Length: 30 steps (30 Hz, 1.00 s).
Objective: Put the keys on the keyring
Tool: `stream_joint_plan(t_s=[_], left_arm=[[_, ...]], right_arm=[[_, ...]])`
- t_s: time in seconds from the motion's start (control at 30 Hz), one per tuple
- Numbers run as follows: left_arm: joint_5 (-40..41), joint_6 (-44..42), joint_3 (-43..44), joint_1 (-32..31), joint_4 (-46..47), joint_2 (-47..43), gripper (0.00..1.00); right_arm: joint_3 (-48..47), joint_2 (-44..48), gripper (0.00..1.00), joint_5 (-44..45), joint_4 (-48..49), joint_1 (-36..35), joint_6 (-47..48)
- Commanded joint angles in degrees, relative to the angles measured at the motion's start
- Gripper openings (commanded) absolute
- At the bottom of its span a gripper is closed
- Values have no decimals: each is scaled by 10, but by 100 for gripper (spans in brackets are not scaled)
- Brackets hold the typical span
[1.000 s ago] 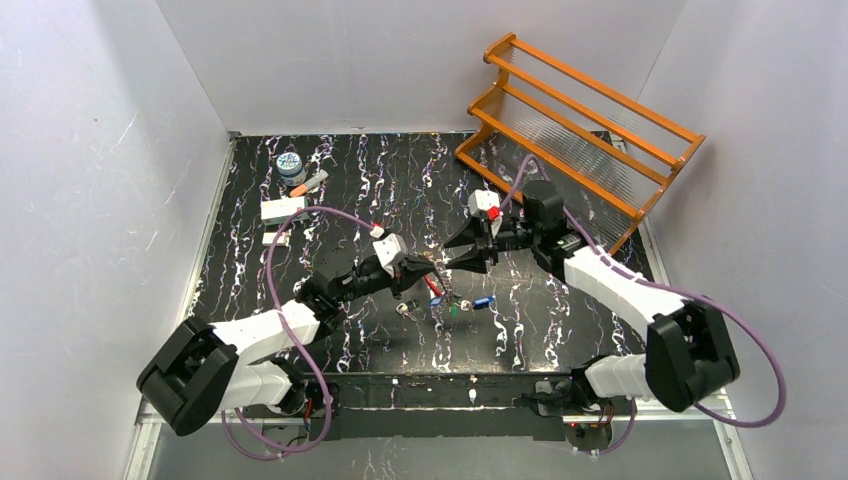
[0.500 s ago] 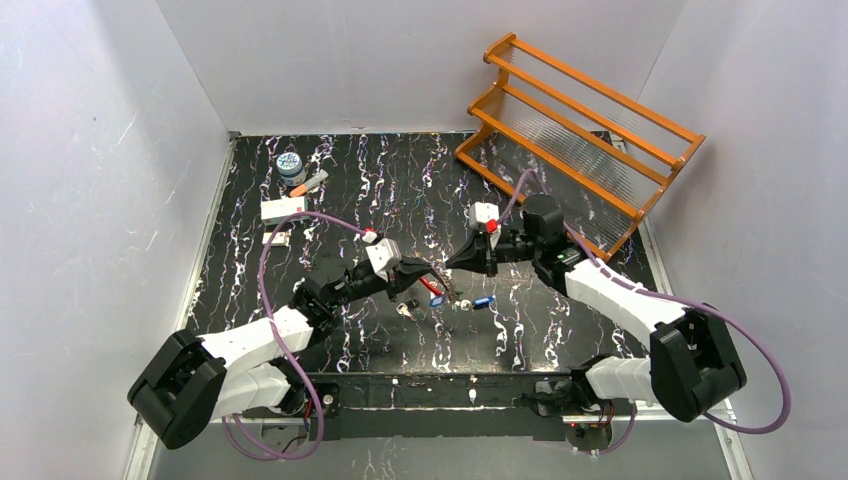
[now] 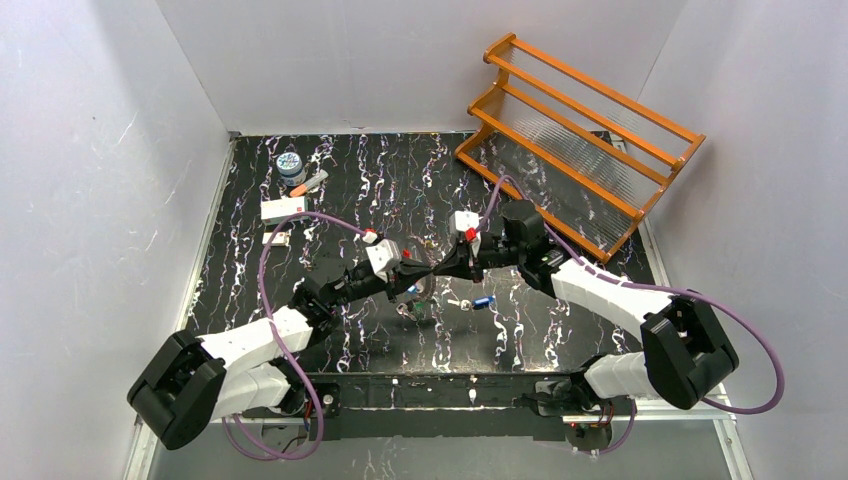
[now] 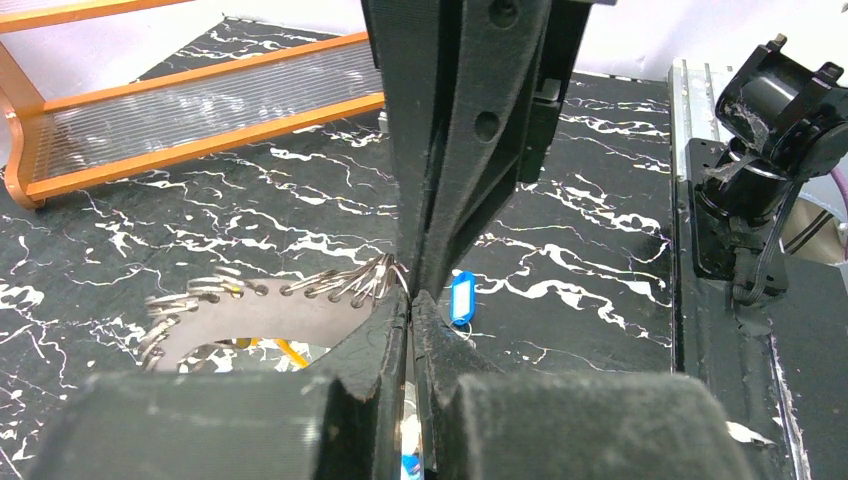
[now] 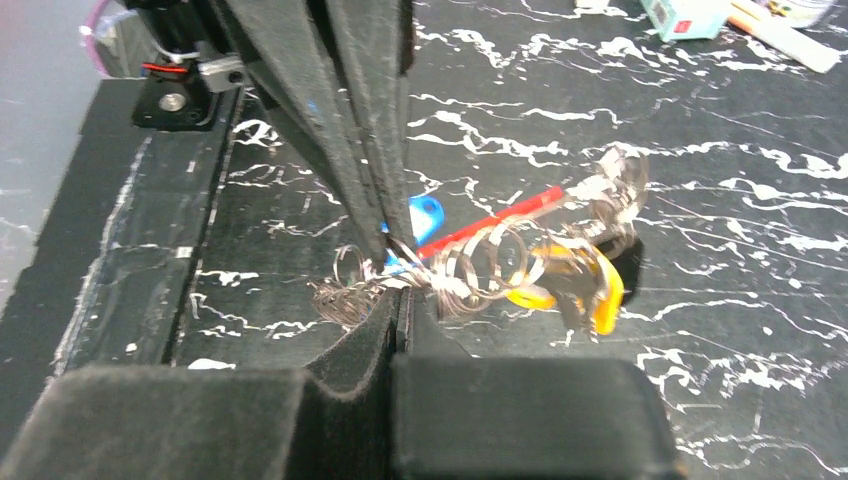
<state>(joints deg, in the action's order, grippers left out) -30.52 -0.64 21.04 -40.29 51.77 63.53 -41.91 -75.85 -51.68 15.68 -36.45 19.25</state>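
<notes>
Two pincers here: left gripper (image 4: 411, 305) and right gripper (image 5: 399, 300), both pinched tight nose to nose on the one keyring (image 5: 472, 265), mid-table (image 3: 330, 180). One blue-tagged key (image 4: 461, 297) lies loose just beside.

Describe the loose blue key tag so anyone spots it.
From the orange rack, follow the right arm to the right gripper. Just on its near side lies the blue key tag, loose on the black table, apart from the bunch.
</notes>
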Motion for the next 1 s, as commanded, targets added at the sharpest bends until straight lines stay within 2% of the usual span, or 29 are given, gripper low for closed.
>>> stream_joint_plan(t_s=[0.0,0.33,0.53,0.7,0.77,0.87,0.97], left_arm=[[-22,-1,2,-3,31,-27,0],[-27,-1,1,-3,31,-29,0],[-21,-2,-3,-3,31,-33,0],[-12,-5,-12,-3,31,-40,0],[-12,-4,-14,-3,31,-41,0],[-9,2,-14,-3,31,-42,0],[0,26,-15,-3,31,-37,0]], right_arm=[[-28,2,1,72,25,-1,15],[-7,20,1,84,85,-1,7],[-3,27,1,29,103,-1,3],[16,52,1,78,97,1,5],[29,65,6,96,99,5,7],[47,81,27,96,98,16,7],[59,88,34,90,102,23,3]])
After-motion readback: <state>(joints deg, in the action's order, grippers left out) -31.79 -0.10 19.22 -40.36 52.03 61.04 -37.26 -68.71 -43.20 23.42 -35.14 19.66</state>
